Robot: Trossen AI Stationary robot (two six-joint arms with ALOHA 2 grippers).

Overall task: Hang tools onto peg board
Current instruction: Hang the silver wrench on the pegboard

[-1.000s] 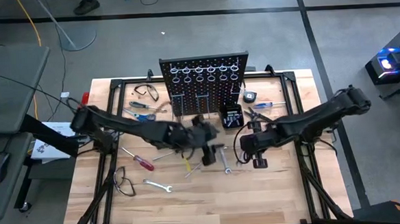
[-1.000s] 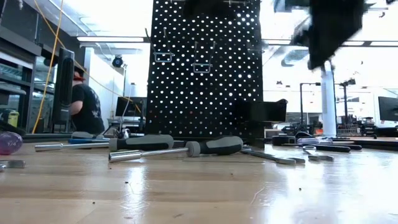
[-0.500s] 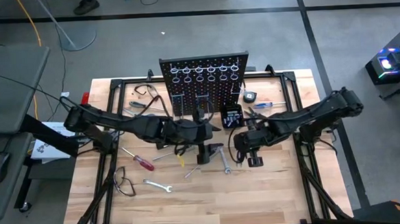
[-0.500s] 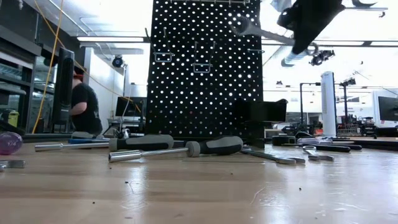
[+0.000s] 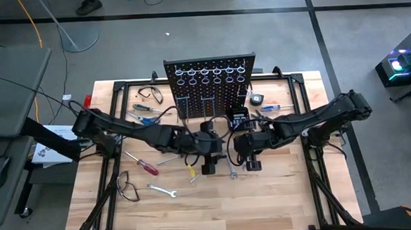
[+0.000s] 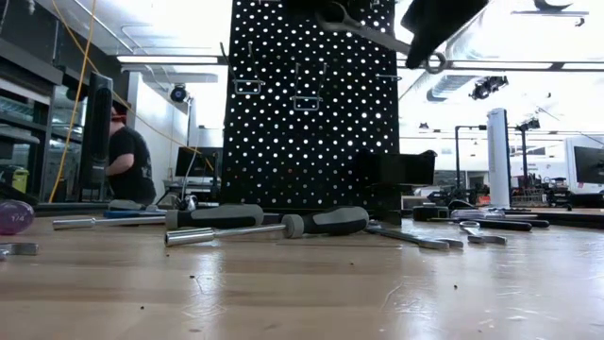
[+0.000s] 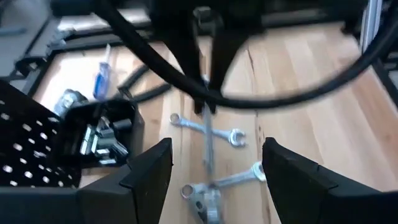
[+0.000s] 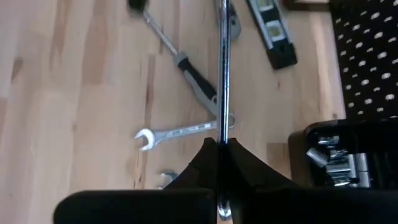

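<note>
Your two arms meet over the middle of the desk [image 5: 287,195], just in front of the peg board [image 5: 210,83], which stands upright at the far edge with its row of silver rings [image 5: 210,73] along the top; near the left edge a red-handled screwdriver [image 5: 142,163] lies flat, with clear safety glasses [image 5: 127,188] toward the near-left corner and a silver wrench [image 5: 162,191] just beside them; blue-handled tools [image 5: 143,117] rest at the far left, close to the board; your left gripper [image 5: 209,164] hovers at the centre with its fingers [image 7: 149,171] spread wide and nothing between them, above more loose wrenches [image 7: 208,127] on the wood; your right gripper [image 5: 252,162], just beside it, has its fingers [image 8: 245,168] pinched tight on a slim silver wrench [image 8: 222,74], held clear of the desk and seen in the low view slanting across the top of the board [image 6: 373,30]; a small black box [image 5: 237,117] sits at the board's right foot; a blue-handled screwdriver [image 5: 270,107] lies toward the far-right corner
</note>
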